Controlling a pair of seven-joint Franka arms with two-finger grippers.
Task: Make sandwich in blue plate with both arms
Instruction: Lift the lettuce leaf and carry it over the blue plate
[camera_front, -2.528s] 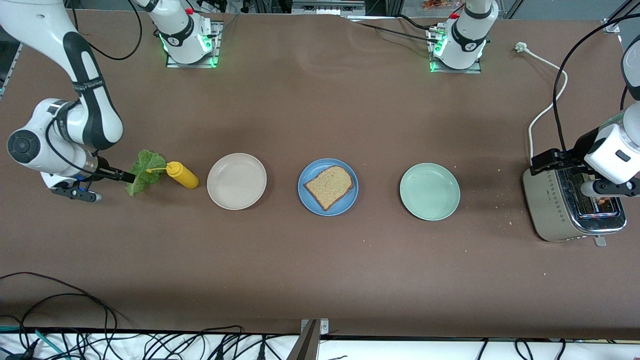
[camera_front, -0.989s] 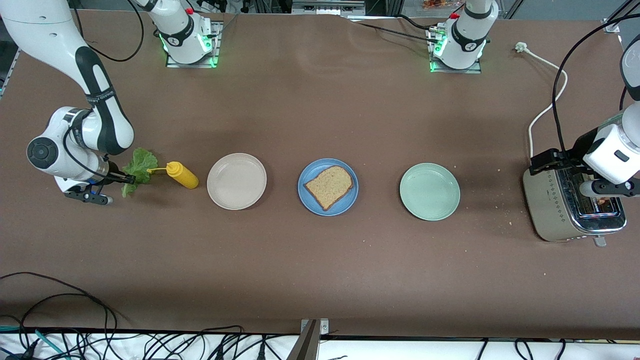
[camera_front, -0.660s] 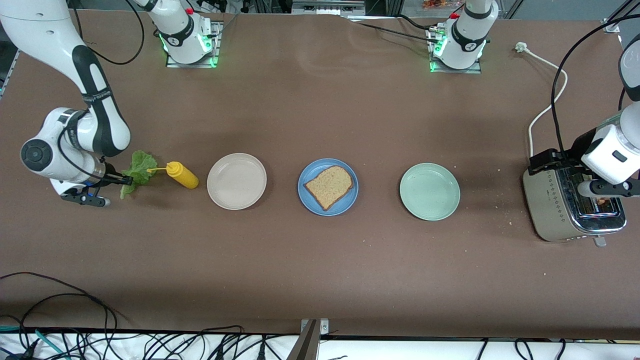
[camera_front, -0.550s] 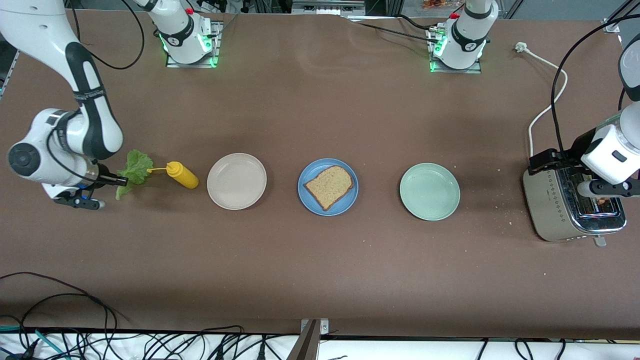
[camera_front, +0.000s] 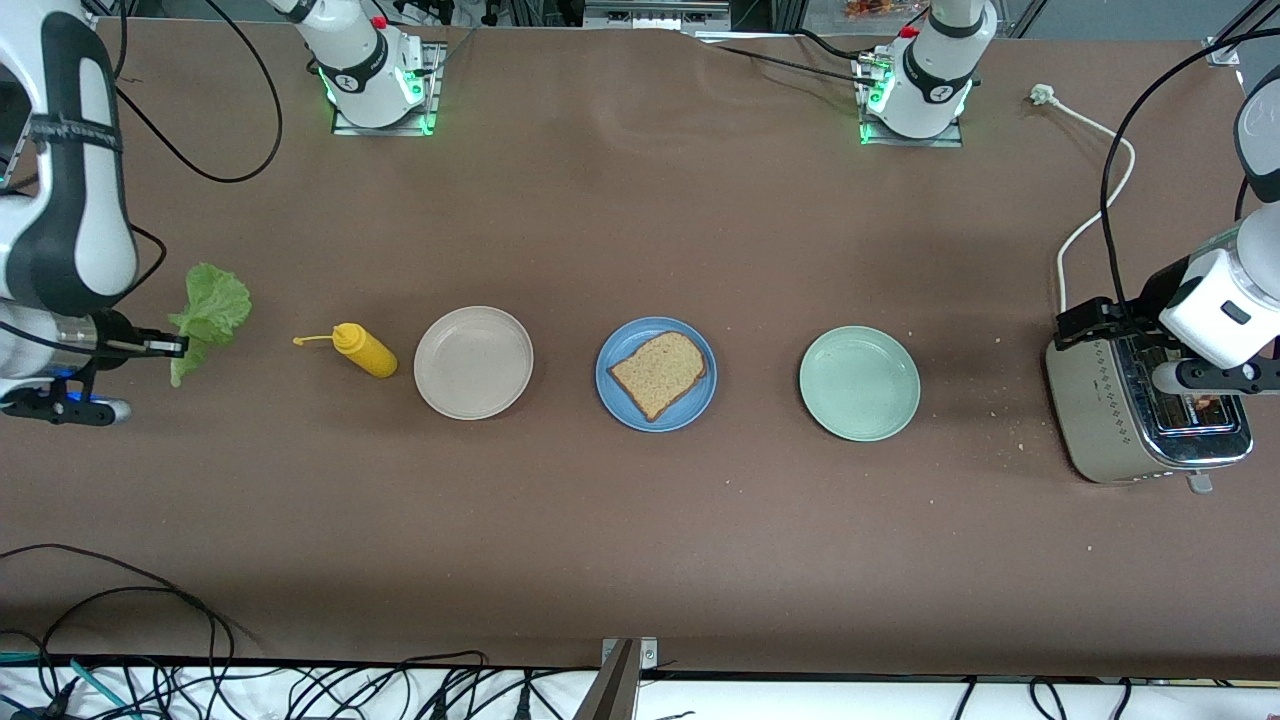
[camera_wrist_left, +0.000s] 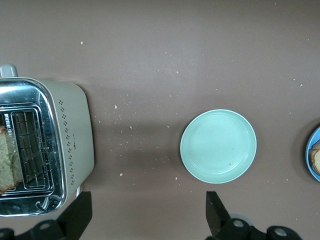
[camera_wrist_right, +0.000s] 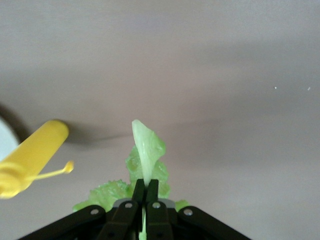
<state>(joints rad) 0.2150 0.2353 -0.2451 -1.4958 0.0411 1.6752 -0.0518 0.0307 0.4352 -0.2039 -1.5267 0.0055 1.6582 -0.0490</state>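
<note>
One slice of tan bread (camera_front: 658, 373) lies on the blue plate (camera_front: 621, 346) at the middle of the table; no whole sandwich shows. My right gripper (camera_front: 172, 347) is shut on a ruffled green lettuce leaf (camera_front: 210, 313) and holds it in the air over the table at the right arm's end. The right wrist view shows the leaf (camera_wrist_right: 145, 150) pinched between the fingertips of that gripper (camera_wrist_right: 145, 187). My left gripper (camera_front: 1098, 325) hangs open over the toaster (camera_front: 1130, 420), holding nothing. Another bread slice (camera_wrist_left: 6, 161) stands in the toaster's slot.
A yellow mustard bottle (camera_front: 364, 350) lies between the lettuce and a cream-white plate (camera_front: 473, 362). A mint-green plate (camera_front: 859, 383) sits between the blue plate and the toaster. The toaster's white cord (camera_front: 1100, 210) runs toward the left arm's base. Crumbs dot the table near the toaster.
My right gripper has lifted the lettuce off the table and carried it away from the mustard bottle, toward the right arm's end. The left arm has barely moved.
</note>
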